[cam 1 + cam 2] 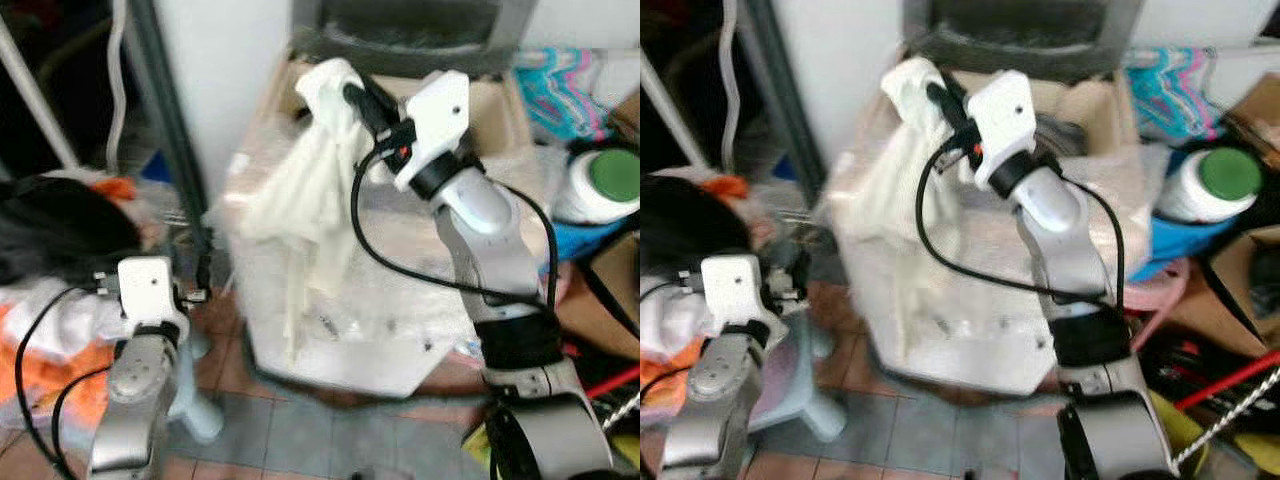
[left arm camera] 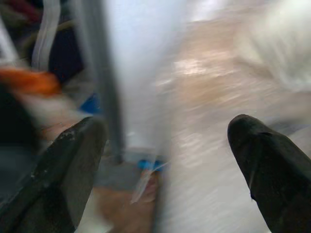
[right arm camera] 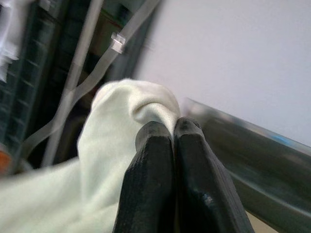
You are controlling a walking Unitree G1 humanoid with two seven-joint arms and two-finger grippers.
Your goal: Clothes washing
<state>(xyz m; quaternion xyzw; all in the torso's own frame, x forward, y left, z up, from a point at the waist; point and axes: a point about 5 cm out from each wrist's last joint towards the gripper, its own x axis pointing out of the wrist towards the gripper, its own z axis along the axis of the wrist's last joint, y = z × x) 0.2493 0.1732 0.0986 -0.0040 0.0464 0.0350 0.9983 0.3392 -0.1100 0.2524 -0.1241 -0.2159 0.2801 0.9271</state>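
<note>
The soft, matt cream cloth (image 1: 310,190) hangs in limp folds over a box wrapped in glossy, crinkled clear plastic film (image 1: 400,330), beside a smooth white plastic jar (image 1: 600,190).

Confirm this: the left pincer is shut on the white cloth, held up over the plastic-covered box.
Wrong arm. The right pincer is shut on the white cloth, held up over the plastic-covered box; the right wrist view shows it pinched. The left pincer is open, holding nothing.
</note>
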